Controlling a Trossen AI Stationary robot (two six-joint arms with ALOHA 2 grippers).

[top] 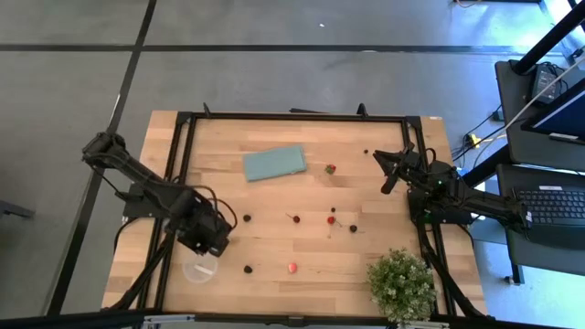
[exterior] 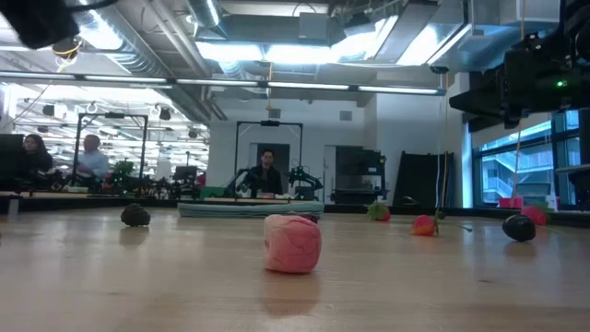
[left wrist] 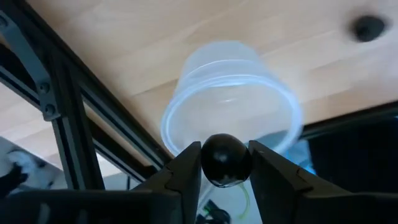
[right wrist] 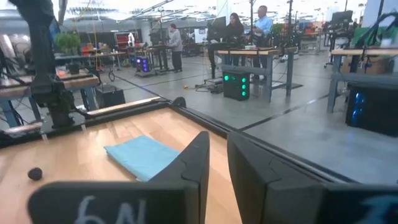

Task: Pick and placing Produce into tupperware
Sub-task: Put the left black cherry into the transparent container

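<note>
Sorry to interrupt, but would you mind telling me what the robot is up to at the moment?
It is sorting small berries into a clear plastic cup. The left gripper holds a dark berry between its fingers just above the cup's open mouth, at the table's near left corner, not yet dropped. The cup looks empty. Several red and dark berries lie scattered on the wooden table, such as a red one. The right gripper waits near the far right edge, holding nothing.

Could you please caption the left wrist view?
Left gripper holding a dark round berry above the clear round plastic cup.
</note>
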